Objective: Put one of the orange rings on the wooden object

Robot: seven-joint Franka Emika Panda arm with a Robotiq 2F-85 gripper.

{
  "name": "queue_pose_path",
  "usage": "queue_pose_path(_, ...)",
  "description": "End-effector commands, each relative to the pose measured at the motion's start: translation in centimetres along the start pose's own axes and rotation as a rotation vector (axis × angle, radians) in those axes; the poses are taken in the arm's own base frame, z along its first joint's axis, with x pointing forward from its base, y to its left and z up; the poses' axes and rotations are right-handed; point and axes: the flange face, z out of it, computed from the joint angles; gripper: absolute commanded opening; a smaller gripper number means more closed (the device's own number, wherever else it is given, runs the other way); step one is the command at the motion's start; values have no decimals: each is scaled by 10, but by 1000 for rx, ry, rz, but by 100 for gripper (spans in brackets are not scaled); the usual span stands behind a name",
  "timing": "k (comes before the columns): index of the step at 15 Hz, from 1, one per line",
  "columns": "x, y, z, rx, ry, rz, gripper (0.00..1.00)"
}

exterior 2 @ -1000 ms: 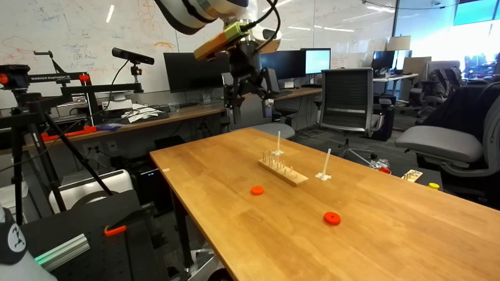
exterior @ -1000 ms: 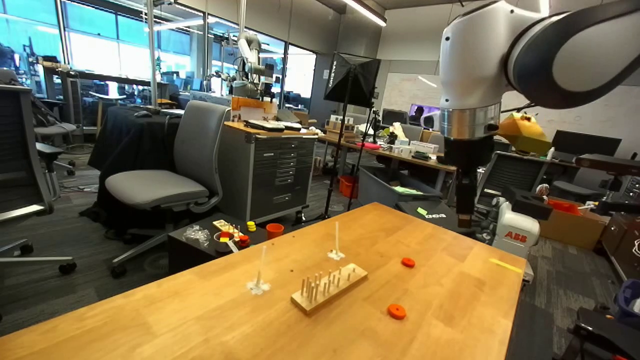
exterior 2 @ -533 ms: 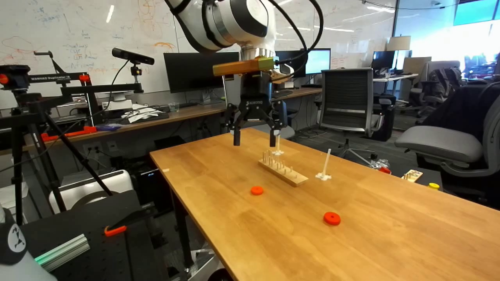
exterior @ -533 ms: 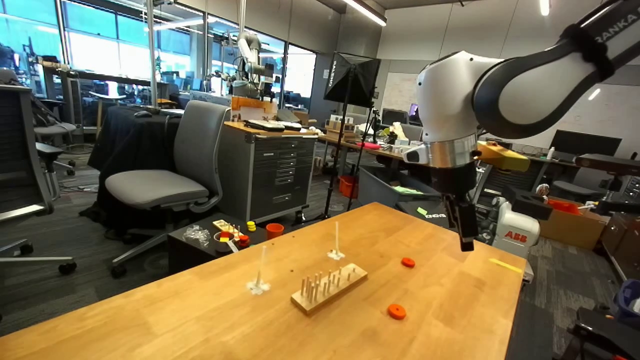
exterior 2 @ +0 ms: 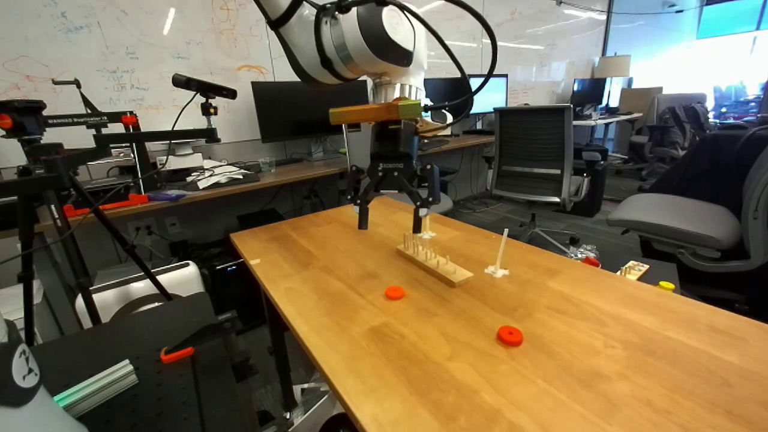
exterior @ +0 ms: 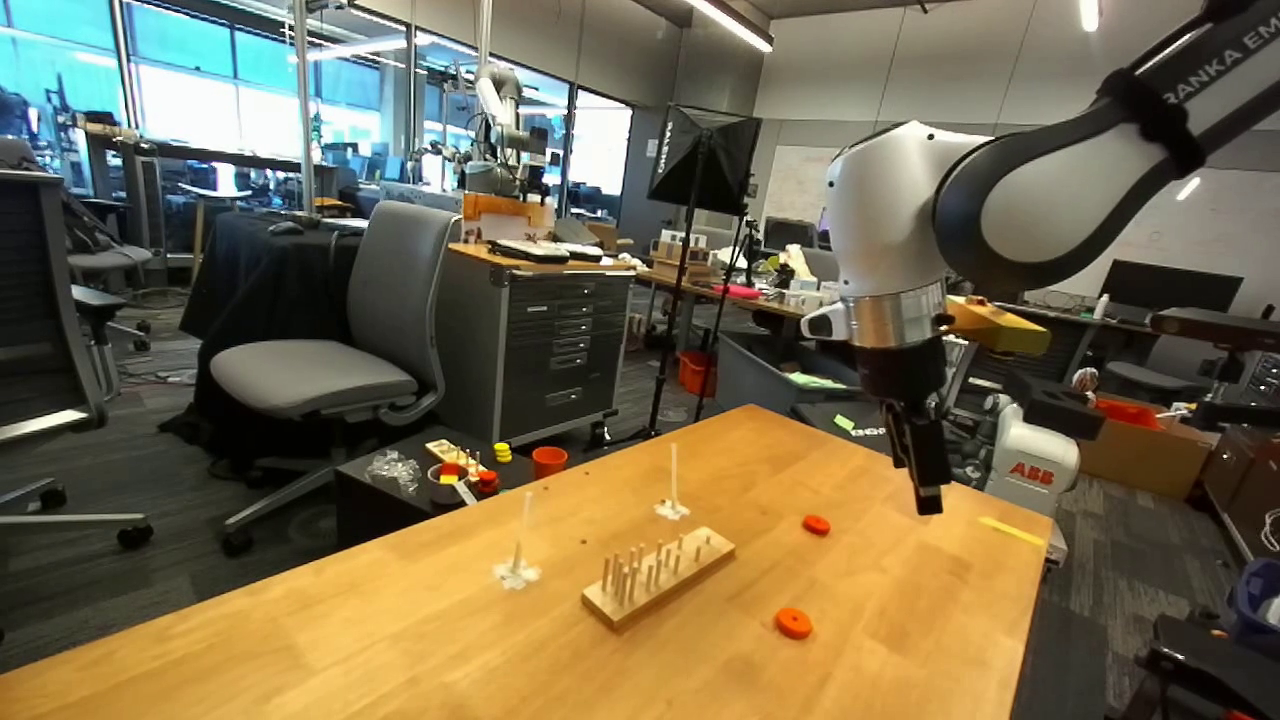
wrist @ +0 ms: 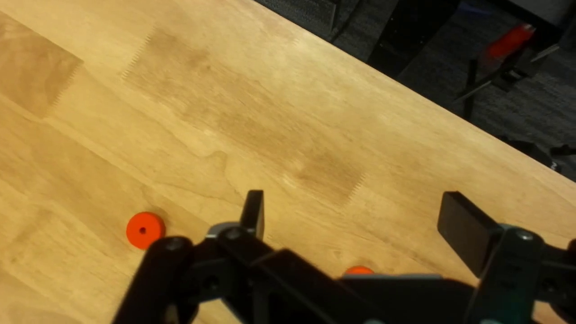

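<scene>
In an exterior view, beyond the wooden board (exterior: pixel 665 582), a small bowl (exterior: pixel 440 493) contains red and yellow pieces (exterior: pixel 449 477), and a grey bin (exterior: pixel 753 380) pale green stuff (exterior: pixel 813 380). My tool (exterior 2: pixel 390 227), fingers (exterior 2: pixel 363 218) spread wide, holds only air. Lower than it, one orange ring (exterior: pixel 816 525) and another orange ring (exterior: pixel 794 623) lie on the tabletop (exterior: pixel 400 640), apart from the board.

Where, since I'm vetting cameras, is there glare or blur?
In both exterior views, windows look washed out; in an exterior view, glare streaks the whiteboard; in the wrist view, a red object beyond the table is blurred, the left orange ring clear.
</scene>
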Motion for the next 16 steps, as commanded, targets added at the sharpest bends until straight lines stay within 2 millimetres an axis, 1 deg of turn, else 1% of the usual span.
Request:
queue_pose_path(1,19,-12,12,124,90,8,100)
queue_pose_path(4,39,-26,30,237,154,12,100)
queue_pose_path(6,49,-27,43,293,168,23,100)
queue_pose_path(10,63,-10,71,342,200,130,100)
queue_pose_path(13,72,6,88,313,238,216,100)
queue_pose_path(16,80,7,103,276,264,272,100)
